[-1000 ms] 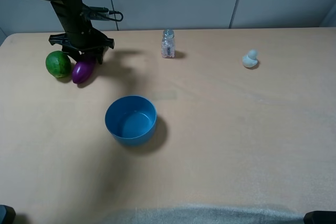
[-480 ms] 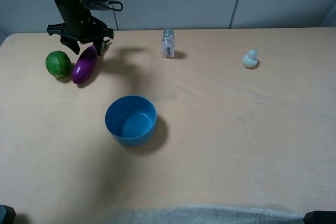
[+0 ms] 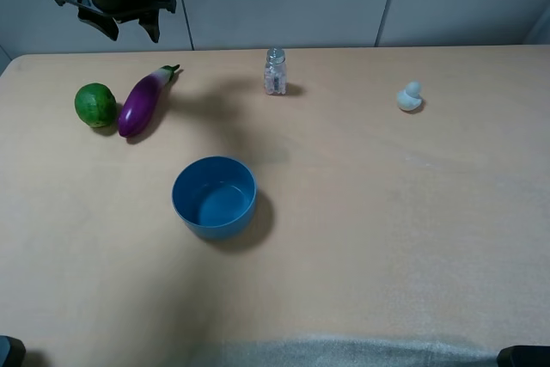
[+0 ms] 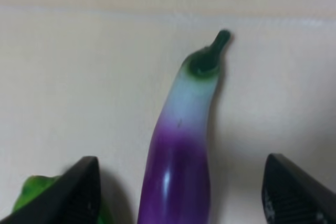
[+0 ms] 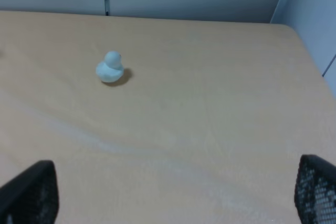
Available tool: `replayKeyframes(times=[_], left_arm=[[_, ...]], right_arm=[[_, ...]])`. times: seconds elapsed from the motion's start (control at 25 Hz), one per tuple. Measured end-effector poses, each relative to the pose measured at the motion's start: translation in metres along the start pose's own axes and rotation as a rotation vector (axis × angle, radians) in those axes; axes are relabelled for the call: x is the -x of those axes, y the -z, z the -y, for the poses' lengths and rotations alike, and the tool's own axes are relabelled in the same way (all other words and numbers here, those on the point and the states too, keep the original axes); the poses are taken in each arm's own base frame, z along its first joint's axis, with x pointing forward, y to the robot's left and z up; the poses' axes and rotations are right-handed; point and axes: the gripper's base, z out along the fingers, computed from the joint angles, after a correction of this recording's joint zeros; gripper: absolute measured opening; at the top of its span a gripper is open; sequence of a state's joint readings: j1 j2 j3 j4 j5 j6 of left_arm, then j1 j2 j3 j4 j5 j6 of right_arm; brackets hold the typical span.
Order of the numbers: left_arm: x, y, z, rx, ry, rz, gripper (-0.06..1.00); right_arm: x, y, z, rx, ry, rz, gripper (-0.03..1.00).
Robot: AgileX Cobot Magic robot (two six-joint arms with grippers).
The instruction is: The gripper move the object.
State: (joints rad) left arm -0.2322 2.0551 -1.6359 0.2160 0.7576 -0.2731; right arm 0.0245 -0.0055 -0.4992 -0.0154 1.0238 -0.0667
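The purple eggplant (image 3: pixel 142 100) lies on the table at the far left, its green stem pointing toward the back wall, beside a green lime (image 3: pixel 94 104). My left gripper (image 3: pixel 131 30) hangs open and empty well above and behind the eggplant. In the left wrist view the eggplant (image 4: pixel 178 156) lies between my two spread fingertips (image 4: pixel 79 192), untouched. My right gripper (image 5: pixel 173 192) is open, with only its fingertips (image 5: pixel 31 192) showing at the frame's corners; it does not show in the exterior view.
A blue bowl (image 3: pixel 214 196) stands in front of the eggplant, toward the table's middle. A small glass shaker (image 3: pixel 275 71) stands at the back centre. A pale toy duck (image 3: pixel 410 96) sits at the back right, also in the right wrist view (image 5: pixel 109 67).
My left gripper has let go of the eggplant and risen up and back, away from it. The eggplant now lies fully uncovered on the table.
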Motion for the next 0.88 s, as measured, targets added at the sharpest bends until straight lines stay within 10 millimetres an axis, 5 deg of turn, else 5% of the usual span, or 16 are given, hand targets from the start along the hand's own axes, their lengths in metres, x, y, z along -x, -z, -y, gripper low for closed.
replayKeyframes(times=[0.48,0.88], left_arm=[[-0.001,0.091,0.003,-0.014,-0.030,0.142,0.74],[-0.036,0.175,-0.009,-0.030,-0.065,0.242,0.74]], right_arm=[[0.000,0.000,0.000,0.000,0.000,0.000,0.68],[0.000,0.000,0.000,0.000,0.000,0.000,0.68]])
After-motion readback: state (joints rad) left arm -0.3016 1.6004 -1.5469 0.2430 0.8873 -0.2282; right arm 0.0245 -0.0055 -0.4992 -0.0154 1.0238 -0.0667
